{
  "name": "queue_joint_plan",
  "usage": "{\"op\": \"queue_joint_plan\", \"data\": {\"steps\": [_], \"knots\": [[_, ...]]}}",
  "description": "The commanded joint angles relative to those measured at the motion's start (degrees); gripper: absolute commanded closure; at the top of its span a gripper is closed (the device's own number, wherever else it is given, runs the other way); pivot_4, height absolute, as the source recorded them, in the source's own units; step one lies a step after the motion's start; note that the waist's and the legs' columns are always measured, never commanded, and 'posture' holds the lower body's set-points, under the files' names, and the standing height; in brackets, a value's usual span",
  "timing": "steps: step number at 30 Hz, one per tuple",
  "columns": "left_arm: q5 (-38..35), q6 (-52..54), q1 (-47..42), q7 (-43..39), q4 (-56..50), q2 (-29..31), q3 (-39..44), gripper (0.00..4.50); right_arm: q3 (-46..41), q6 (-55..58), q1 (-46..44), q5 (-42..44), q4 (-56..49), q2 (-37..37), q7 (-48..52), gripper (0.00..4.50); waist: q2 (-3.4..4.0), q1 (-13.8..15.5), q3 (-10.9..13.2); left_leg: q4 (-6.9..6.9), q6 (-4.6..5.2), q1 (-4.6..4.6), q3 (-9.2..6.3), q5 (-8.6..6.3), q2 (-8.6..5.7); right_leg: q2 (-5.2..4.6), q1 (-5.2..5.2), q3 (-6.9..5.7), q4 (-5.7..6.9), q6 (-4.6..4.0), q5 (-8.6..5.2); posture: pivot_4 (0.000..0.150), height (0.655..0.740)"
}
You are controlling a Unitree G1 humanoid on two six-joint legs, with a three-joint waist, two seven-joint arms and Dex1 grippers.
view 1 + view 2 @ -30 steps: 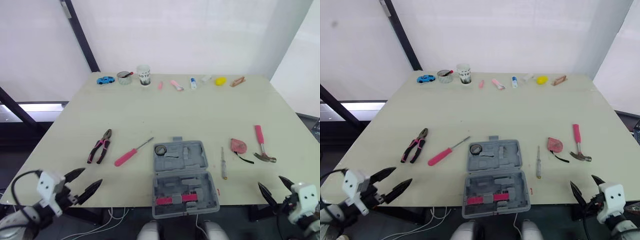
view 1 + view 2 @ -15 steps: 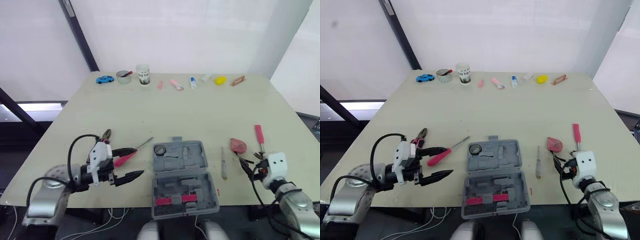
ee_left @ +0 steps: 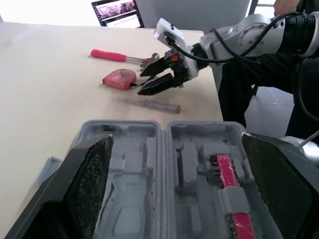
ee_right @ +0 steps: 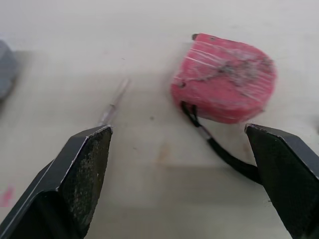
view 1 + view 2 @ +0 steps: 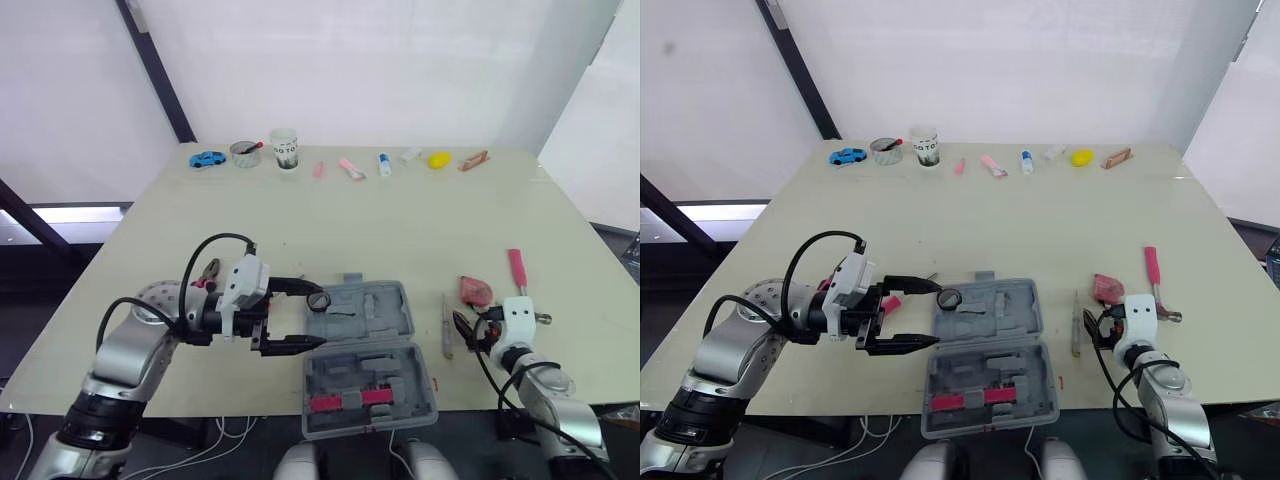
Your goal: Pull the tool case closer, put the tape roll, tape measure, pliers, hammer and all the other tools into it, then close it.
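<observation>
The grey tool case (image 5: 365, 355) lies open near the table's front edge, with a small black tape roll (image 5: 319, 300) in its far left corner. My left gripper (image 5: 320, 315) is open, its fingers straddling the case's left edge. The pliers (image 5: 208, 272) are partly hidden behind that arm. To the right lie a thin screwdriver (image 5: 447, 325), the red tape measure (image 4: 224, 92) and the pink-handled hammer (image 5: 520, 275). My right gripper (image 5: 462, 332) is open, low over the table just short of the tape measure and holding nothing.
Along the table's far edge runs a row of small items: a blue toy car (image 5: 207, 159), a tape ring (image 5: 246, 153), a white cup (image 5: 284, 149), pink pieces and a yellow object (image 5: 439, 160). Bare tabletop (image 5: 400, 220) lies between that row and the case.
Both arms have reached further in over the table's front edge. The left gripper moved right to the case's left side. The right gripper moved in beside the tape measure.
</observation>
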Motion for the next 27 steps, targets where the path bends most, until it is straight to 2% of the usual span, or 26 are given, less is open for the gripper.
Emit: {"op": "queue_joint_plan", "data": {"steps": [1,5,8,9,13,15,17,27], "knots": [[-1.01,-0.17,-0.21,-0.77,-0.99,0.29,0.27,0.15,-0.67,-0.62,-1.23,0.63,0.16,-0.82,0.70,0.00,0.00,0.01,0.00,0.00,0.00,0.00,0.00,0.00,0.00,0.00,0.00,0.00,0.00,0.00,0.00,0.150,0.7400],[-1.31,0.23,-0.90,-0.82,-1.31,-0.08,0.03,0.15,-0.39,-0.48,-2.09,0.21,2.07,-1.23,1.11,0.00,0.00,0.00,0.00,0.00,0.00,0.00,0.00,0.00,0.00,0.00,0.00,0.00,0.00,0.00,0.00,0.150,0.7400],[-1.68,0.46,-1.00,-0.70,-1.53,-0.20,0.20,0.00,0.03,-0.62,-1.98,-0.07,1.88,-1.40,1.28,0.75,0.00,0.01,0.00,0.00,0.00,0.00,-0.01,0.00,0.00,0.00,0.00,0.00,0.00,0.00,0.00,0.150,0.7400],[-1.76,0.47,-0.85,-0.67,-1.53,-0.24,0.28,0.00,0.16,-0.69,-1.92,-0.33,1.83,-1.49,1.14,1.17,0.00,0.00,0.00,0.00,0.00,0.00,0.00,0.00,0.00,0.00,0.00,0.00,0.00,0.00,0.00,0.150,0.7400],[-1.53,0.13,-0.16,-0.69,-1.55,-0.17,0.12,0.00,0.06,-1.19,-2.41,-0.43,2.47,-1.53,1.39,1.17,0.00,-0.01,0.00,0.00,0.00,0.00,-0.01,0.00,0.00,0.01,0.00,0.00,0.01,0.00,0.00,0.150,0.7400],[-1.54,0.13,-0.20,-0.67,-1.52,-0.18,0.09,0.00,0.41,-1.14,-2.69,-0.98,2.57,-1.79,1.24,1.62,0.00,-0.01,0.00,0.00,0.00,0.00,-0.01,0.00,0.00,0.01,0.00,0.00,0.00,0.00,0.00,0.150,0.7400],[-1.50,0.05,-0.36,-0.76,-1.34,-0.16,0.08,0.00,0.67,-0.69,-2.98,-1.57,2.76,-1.91,0.71,2.38,0.00,-0.01,0.00,0.00,0.00,0.00,0.01,0.00,0.00,0.00,0.00,0.01,0.00,0.00,0.00,0.150,0.7400],[-1.32,-0.21,-1.00,-0.85,-1.22,-0.64,-0.25,0.00,0.68,1.33,-3.69,-2.36,3.19,-2.59,0.09,2.38,0.00,0.00,0.00,0.00,0.00,0.00,0.00,0.00,0.00,0.00,-0.01,0.01,0.00,0.00,0.00,0.150,0.7400]]}}
